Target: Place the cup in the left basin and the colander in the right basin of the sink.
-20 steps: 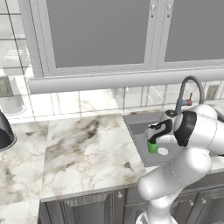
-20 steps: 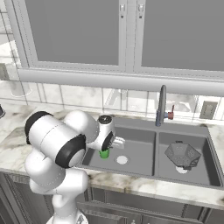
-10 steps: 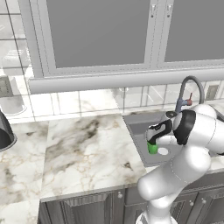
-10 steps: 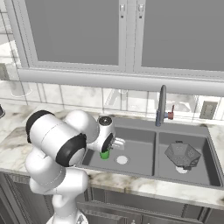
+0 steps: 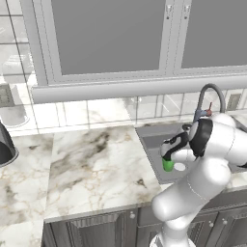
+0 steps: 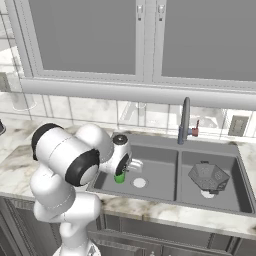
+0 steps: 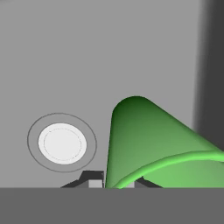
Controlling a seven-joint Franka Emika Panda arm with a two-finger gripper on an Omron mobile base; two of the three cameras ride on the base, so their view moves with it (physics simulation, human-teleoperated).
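My gripper [image 6: 123, 169] is shut on the rim of the small green cup [image 6: 119, 178], holding it low inside the left basin [image 6: 159, 169], left of the pale drain [image 6: 139, 183]. In the hand view the cup [image 7: 148, 144] rises between my finger tips, with the drain [image 7: 62, 143] on the basin floor beside it. From the left base view the cup [image 5: 168, 165] hangs under my gripper [image 5: 169, 155] at the sink's near left side. The dark grey colander [image 6: 208, 176] sits in the right basin [image 6: 237, 195]. Whether the cup touches the basin floor I cannot tell.
The arched grey faucet [image 6: 185, 120] stands behind the sink's divider. A marble counter [image 5: 96, 169] stretches to the left of the sink [image 5: 149, 132], with a dark rounded object [image 5: 5, 144] at its far left edge. Windows and a tiled wall close off the back.
My hand has sunk very slightly in the left basin with the cup still held. The colander has not moved.
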